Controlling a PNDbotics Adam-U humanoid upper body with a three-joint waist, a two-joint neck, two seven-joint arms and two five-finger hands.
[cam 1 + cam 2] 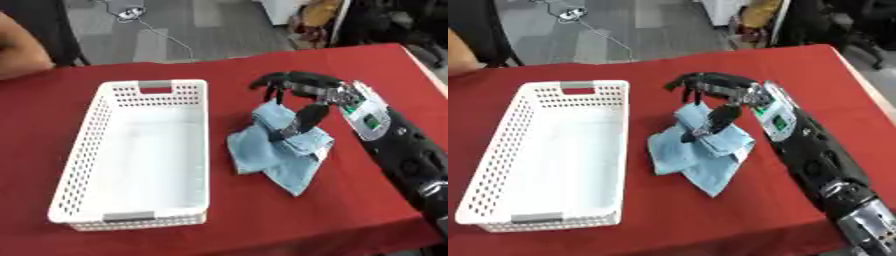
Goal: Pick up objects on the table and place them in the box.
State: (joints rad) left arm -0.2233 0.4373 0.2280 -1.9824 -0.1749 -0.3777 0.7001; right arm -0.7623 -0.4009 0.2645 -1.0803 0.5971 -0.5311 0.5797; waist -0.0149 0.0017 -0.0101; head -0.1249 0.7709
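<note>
Red cloth covers the table [350,65], which carries one white basket [92,150] and one crumpled blue cloth [276,150] just right of it. One hand, the right hand [306,92], arches over the cloth, fingers curled down and thumb hovering above its folds. The right eye view shows more forearm; no left hand appears.

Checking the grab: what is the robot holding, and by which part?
The right hand is over the blue cloth, thumb hovering above its bunched upper middle; it still lies on the table.

Red-covered table [350,210], white perforated box [87,165] at left, crumpled blue cloth [271,155] beside it
</note>
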